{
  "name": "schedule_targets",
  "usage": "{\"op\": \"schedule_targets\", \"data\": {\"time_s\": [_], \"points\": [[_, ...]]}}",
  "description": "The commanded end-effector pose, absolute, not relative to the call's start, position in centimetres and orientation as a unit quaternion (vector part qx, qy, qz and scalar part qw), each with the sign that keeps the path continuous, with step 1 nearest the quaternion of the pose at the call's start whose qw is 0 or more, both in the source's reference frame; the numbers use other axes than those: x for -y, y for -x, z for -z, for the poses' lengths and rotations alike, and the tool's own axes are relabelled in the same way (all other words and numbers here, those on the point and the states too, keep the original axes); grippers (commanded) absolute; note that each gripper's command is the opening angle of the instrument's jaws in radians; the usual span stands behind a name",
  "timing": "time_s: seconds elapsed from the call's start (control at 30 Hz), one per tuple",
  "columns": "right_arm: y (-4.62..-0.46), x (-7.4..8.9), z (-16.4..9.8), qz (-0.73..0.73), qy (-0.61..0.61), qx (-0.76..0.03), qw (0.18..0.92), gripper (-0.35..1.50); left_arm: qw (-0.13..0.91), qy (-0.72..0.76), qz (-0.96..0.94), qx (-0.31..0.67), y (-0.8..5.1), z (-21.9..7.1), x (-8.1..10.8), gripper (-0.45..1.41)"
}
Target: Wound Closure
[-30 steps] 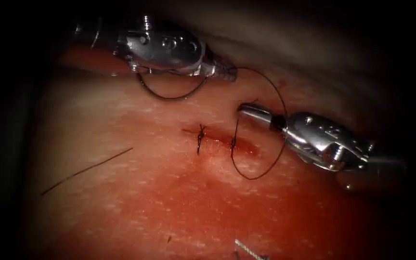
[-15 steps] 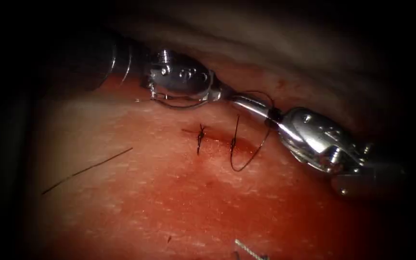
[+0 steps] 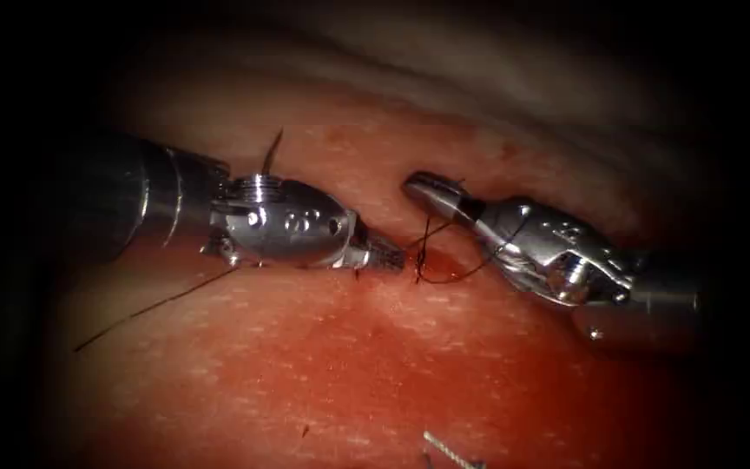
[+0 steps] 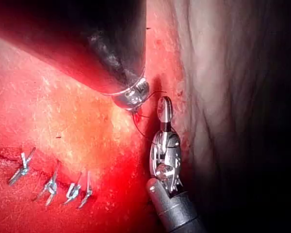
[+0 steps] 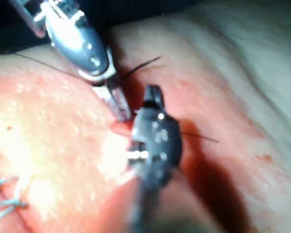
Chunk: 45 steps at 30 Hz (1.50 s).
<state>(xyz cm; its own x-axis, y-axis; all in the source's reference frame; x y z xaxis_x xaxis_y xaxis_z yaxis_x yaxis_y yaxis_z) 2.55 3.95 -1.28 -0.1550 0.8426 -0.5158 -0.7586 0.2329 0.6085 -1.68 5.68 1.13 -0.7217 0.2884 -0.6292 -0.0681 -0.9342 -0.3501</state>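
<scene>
On the tissue (image 3: 323, 347), my left tool (image 3: 390, 257) lies low across the cut (image 3: 446, 260), its shut tip just left of the open stitch. It seems to hold the curved needle near its thread end; the needle's point (image 3: 271, 149) sticks up behind the wrist. My right tool (image 3: 423, 185) hovers just right of the cut, shut, with dark thread (image 3: 457, 276) wound round its jaws and running down into the tissue. The left wrist view has the right tool (image 4: 165, 104) beside my left tip (image 4: 134, 108). The right wrist view has both tips close together (image 5: 153, 92).
A loose cut end of thread (image 3: 158, 304) lies on the tissue at the left. Red fluid (image 3: 479, 382) covers the near tissue. A pale stitch's thread end shows at the near edge, and several tied stitches of teal thread line an older cut. A pale fold of tissue (image 3: 514, 78) rises behind.
My left tool swung from the far side down to the cut, carrying the needle. The right tool shifted left and the thread loop beside the cut shrank and wound round it.
</scene>
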Motion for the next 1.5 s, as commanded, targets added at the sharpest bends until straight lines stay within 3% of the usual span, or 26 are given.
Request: {"op": "schedule_targets", "data": {"time_s": [0.03,0.23,0.37,0.7,1.03,1.13,1.2,1.27,1.3,1.33,1.4,1.5], "points": [[-2.60,-3.93,1.13,-0.709,-0.121,-0.417,0.557,0.57,0.098,0.357,-0.916,0.154,1.75,-1.16,-5.66,-0.35],[-2.56,-3.90,0.96,-0.766,-0.184,-0.374,0.489,0.62,0.099,0.351,-0.919,0.153,1.79,-1.22,-5.75,-0.35],[-2.55,-3.80,0.71,-0.791,-0.241,-0.356,0.435,0.98,0.098,0.347,-0.920,0.154,1.78,-1.24,-5.76,-0.35],[-2.55,-3.66,0.33,-0.809,-0.286,-0.327,0.396,1.06,0.097,0.344,-0.921,0.155,1.77,-1.22,-5.75,-0.35],[-2.54,-3.84,0.28,-0.814,-0.252,-0.354,0.386,0.99,0.096,0.344,-0.921,0.155,1.76,-1.23,-5.75,-0.35],[-2.54,-3.84,0.30,-0.812,-0.244,-0.358,0.391,0.83,0.095,0.345,-0.921,0.156,1.74,-1.22,-5.74,-0.35],[-2.53,-3.84,0.30,-0.814,-0.236,-0.359,0.391,0.46,0.096,0.344,-0.921,0.154,1.74,-1.23,-5.74,-0.35],[-2.54,-3.85,0.31,-0.815,-0.234,-0.359,0.390,0.24,0.095,0.344,-0.921,0.154,1.73,-1.22,-5.74,-0.35],[-2.56,-3.83,0.30,-0.816,-0.232,-0.356,0.392,-0.06,0.095,0.344,-0.922,0.153,1.71,-1.22,-5.73,-0.35],[-2.56,-3.83,0.30,-0.816,-0.232,-0.356,0.392,-0.06,0.095,0.344,-0.922,0.153,1.71,-1.22,-5.73,-0.35],[-2.61,-3.81,0.28,-0.817,-0.240,-0.336,0.403,-0.35,0.094,0.343,-0.922,0.154,1.70,-1.22,-5.73,-0.35],[-2.63,-3.77,0.28,-0.786,-0.230,-0.326,0.472,-0.35,0.094,0.343,-0.922,0.154,1.69,-1.23,-5.73,-0.35]]}}
